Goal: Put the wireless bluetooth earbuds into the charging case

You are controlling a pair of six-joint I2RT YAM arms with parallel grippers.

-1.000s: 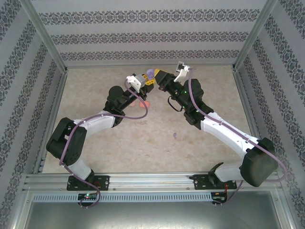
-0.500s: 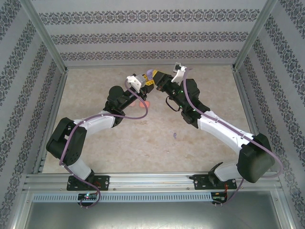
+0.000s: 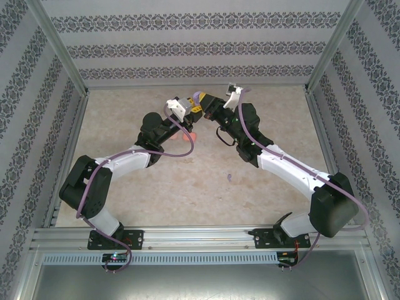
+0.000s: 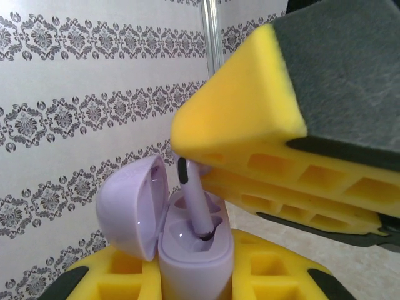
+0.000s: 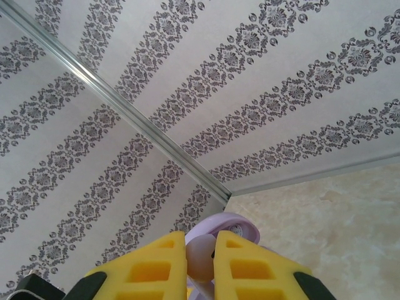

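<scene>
A: Step?
B: Seating a bud [image 4: 197, 206]. Right gripper [image 5: 200, 253] pinches it tight, stem tip inside the case [image 4: 187, 250] (lid [image 4: 131, 206] open). Left gripper [image 4: 187, 282] clamps the case.
A: Next?
B: Probably press straight down, then release.

Counter [image 3: 187, 187]: beige, marbled, matte. Walls [image 3: 200, 56] on three sides: white paper with horizontal bands of grey damask ornament. Aluminium frame posts [image 3: 62, 53] rise at the far corners; aluminium rail [image 3: 200, 234] along the near edge. Light even, diffuse.
</scene>
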